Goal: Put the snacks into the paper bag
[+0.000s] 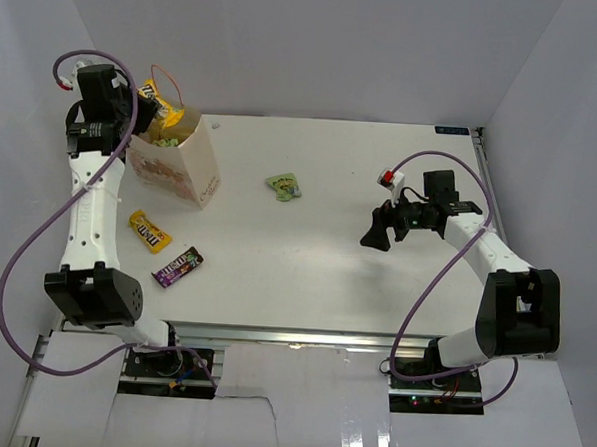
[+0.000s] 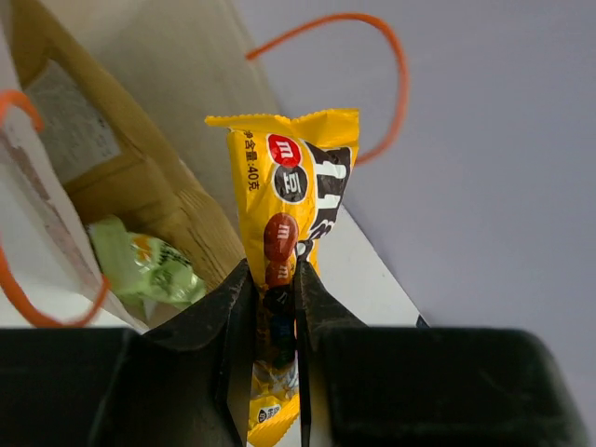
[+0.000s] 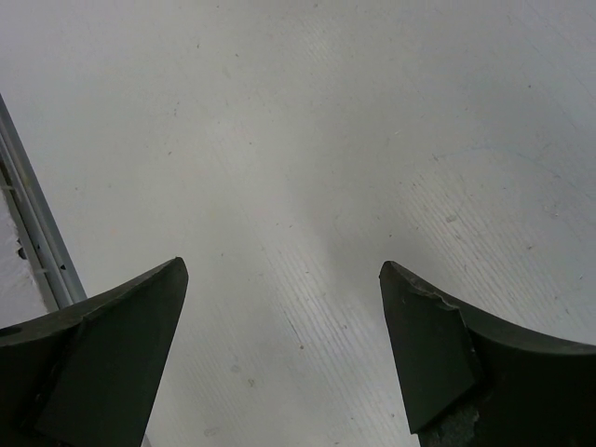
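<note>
One yellow packet [image 2: 296, 186], probably light and slippery, is pinched low down in the left claw [image 2: 275, 272] at the bag [image 2: 158, 84] mouth; the right claw [image 3: 281, 270] gapes wide.

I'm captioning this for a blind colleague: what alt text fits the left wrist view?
The left jaws are shut on an upright yellow candy packet at the edge of the open paper bag, with a green packet lying inside. An orange string handle arcs against the grey wall behind.
</note>
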`<state>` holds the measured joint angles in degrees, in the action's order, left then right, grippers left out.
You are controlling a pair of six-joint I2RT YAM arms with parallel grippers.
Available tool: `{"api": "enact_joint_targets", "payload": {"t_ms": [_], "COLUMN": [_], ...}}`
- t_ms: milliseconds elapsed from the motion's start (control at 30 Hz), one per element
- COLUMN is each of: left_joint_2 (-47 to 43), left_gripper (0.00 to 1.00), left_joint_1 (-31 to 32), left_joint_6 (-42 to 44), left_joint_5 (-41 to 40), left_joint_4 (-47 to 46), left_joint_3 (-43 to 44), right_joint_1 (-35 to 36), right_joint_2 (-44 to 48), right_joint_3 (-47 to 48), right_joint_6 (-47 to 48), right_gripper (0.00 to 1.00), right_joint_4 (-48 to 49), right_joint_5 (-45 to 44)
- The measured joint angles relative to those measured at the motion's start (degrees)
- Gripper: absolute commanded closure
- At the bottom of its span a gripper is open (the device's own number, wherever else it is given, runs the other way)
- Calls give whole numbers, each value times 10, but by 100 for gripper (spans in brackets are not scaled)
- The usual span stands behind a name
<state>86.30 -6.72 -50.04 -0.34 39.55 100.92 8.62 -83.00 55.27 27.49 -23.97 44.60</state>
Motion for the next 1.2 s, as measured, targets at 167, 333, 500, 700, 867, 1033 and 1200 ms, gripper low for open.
{"api": "enact_joint_targets", "payload": {"t_ms": [167, 333, 500, 700, 867, 1033, 1200], "left_joint_2": [76, 142, 172, 173, 173, 179, 192], "left_gripper": [79, 75, 72, 66, 41, 34, 31], "left_joint_1": [-44, -53, -53, -53, -54, -56, -56], "left_joint_6": [-26, -44, -58, -71, -78, -86, -76], "left_joint_5": [14, 21, 30, 38, 39, 45, 63], "left_joint_4": [37, 53, 53, 49, 45, 37, 27], "left_joint_3": [25, 69, 115, 125, 125, 131, 160], "right_joint_1": [0, 0, 0, 0, 0, 0, 2], "right_joint_2": [0, 0, 0, 0, 0, -9, -10], "right_joint_3": [2, 2, 2, 2, 2, 3, 4], "right_joint_6": [0, 0, 0, 0, 0, 0, 0], "right_gripper": [10, 10, 10, 10, 10, 10, 10], "right_joint_4": [2, 2, 2, 2, 2, 3, 2], "right_joint_5": [0, 0, 0, 2, 2, 5, 5]}}
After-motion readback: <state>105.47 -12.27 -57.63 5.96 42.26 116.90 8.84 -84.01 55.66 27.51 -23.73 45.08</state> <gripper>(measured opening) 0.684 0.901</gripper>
